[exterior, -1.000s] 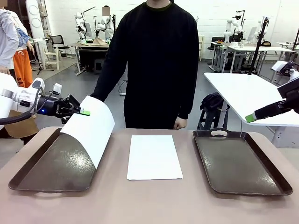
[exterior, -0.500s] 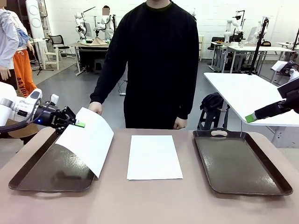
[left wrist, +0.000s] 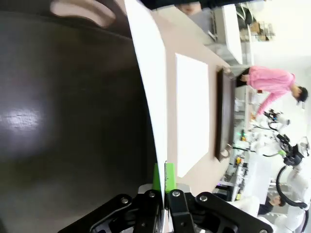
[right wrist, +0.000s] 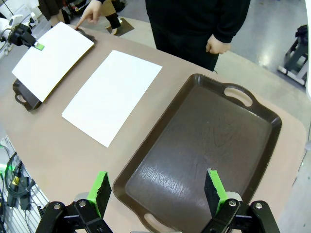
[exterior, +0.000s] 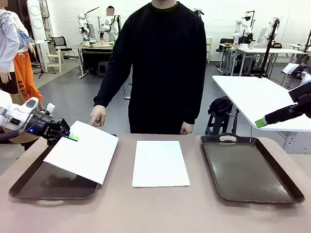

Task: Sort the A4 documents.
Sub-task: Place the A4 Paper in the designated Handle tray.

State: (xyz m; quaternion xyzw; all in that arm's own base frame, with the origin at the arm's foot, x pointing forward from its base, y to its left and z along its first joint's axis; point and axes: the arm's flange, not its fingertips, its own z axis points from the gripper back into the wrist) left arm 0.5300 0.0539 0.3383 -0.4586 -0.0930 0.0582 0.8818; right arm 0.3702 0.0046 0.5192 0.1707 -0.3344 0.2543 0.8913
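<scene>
Over the left brown tray point(exterior: 29, 187), the left gripper point(exterior: 73, 138) is clamped on a tilted A4 sheet's point(exterior: 82, 153) left edge; its near edge seems to touch the tray. A second sheet point(exterior: 161, 163) lies flat on the table point(exterior: 155, 208) between the trays. Up beside the right tray point(exterior: 250, 170), the right gripper point(right wrist: 156, 187) gapes wide, holding nothing.

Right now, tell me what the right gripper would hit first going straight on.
Most likely the dark brown tray: the right gripper, jaws open, points down at its floor, with nothing between.
</scene>
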